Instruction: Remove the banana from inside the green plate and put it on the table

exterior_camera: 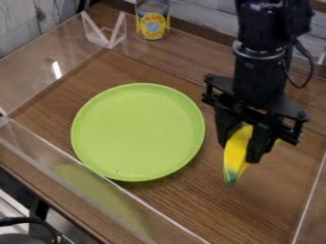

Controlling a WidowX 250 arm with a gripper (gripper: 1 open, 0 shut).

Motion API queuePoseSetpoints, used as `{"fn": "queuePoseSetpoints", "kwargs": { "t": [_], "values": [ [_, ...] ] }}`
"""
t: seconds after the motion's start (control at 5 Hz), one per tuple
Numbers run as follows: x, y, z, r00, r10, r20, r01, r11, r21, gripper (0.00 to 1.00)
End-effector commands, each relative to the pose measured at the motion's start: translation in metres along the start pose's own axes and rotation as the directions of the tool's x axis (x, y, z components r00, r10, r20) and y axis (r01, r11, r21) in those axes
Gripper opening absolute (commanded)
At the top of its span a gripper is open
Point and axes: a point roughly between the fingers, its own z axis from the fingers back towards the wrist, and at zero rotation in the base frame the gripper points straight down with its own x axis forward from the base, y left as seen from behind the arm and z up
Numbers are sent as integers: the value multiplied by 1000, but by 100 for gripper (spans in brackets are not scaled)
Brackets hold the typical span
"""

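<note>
Wood-grain table enclosed by low clear acrylic walls; at the top of the frame stands a yellow-labelled can, its writing too small to read. Right of centre, the black gripper pinches the banana, long axis near vertical, green tip pointing down, above the table just right of the green plate.

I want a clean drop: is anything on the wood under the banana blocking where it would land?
Nothing visible. The gripper holds the banana over bare table, right of the green plate.
</note>
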Motion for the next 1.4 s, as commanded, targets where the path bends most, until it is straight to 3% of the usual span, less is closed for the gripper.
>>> {"fn": "queuePoseSetpoints", "kwargs": {
  "t": [0.0,1.2],
  "values": [
    [-2,-6,14,998,-17,52,18,1000,-12,0],
    [-11,-10,10,999,-23,31,24,999,-23,0]
  ]
}}
